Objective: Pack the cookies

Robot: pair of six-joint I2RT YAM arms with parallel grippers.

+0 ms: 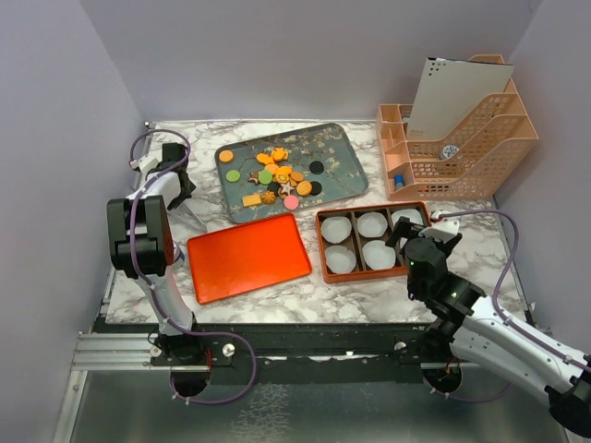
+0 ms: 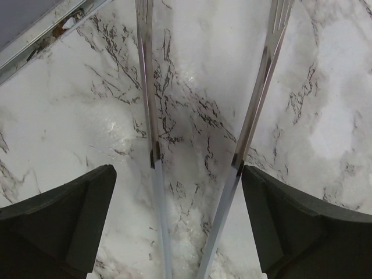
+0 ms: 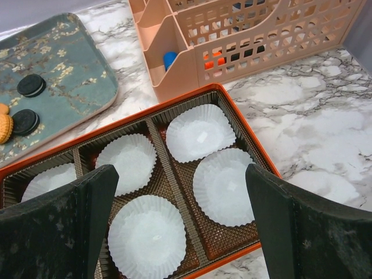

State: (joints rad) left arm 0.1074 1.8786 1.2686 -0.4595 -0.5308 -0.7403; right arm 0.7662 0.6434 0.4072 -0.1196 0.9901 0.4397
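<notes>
- My left claw: released, over the white marble bench.
- My right claw: released, above the orange divided box.
- The small multicoloured cookies lie clustered on the blue-green floral tray.

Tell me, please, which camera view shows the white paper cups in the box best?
The right wrist view: the paper cups fill it close up, pleats clear, inside the box. The top view shows them small, with the right gripper hiding one corner. The left wrist view shows none.
</notes>
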